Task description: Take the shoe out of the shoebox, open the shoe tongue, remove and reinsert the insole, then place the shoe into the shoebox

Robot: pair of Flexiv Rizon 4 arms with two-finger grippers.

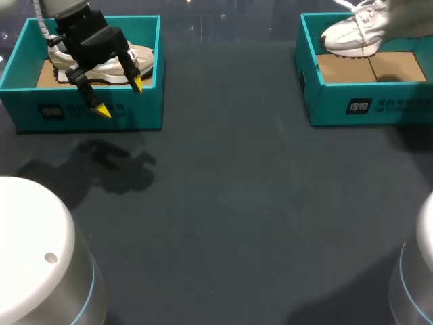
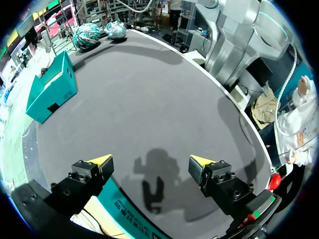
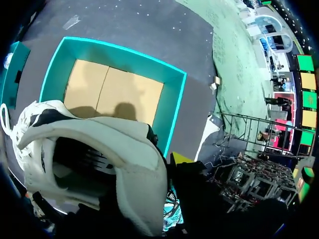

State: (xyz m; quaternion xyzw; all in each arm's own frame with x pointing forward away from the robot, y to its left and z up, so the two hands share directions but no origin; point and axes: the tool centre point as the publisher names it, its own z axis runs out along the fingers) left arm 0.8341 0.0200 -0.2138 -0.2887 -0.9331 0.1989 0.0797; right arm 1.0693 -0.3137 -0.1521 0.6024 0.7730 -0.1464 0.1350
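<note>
head view: my left fingers (image 1: 120, 97) stand wide apart, yellow tips pointing down over the near wall of the left shoebox (image 1: 27, 101), with nothing between them. just behind them, inside that box, the beige shoe (image 1: 139, 57) lies on its sole on the cardboard floor, partly hidden by my wrist. well off to their right, across the dark table (image 1: 223, 203), the right shoebox (image 1: 365, 105) sits open. the white shoe (image 1: 352, 32) hangs in the air over its far end, toe toward the left shoebox, a lace looping loose. my right fingers are hidden in this view.

left wrist view: my left fingers (image 2: 150, 162) are spread, and only dark table shows between the tips. under them runs the teal wall of the left shoebox (image 2: 124, 209), and a pale bit of the beige shoe (image 2: 87, 219) shows below one finger. far ahead of them stands the right shoebox (image 2: 52, 89).

right wrist view: my right fingers (image 3: 172, 167) are clamped on the white shoe (image 3: 89, 144) at its heel collar. one yellow tip shows against the outside of the collar. the other is hidden behind the shoe. the shoe's dark opening faces the camera. ahead of the fingers and beneath the shoe lies the right shoebox (image 3: 172, 109), its brown cardboard floor in view with shadows on it.
</note>
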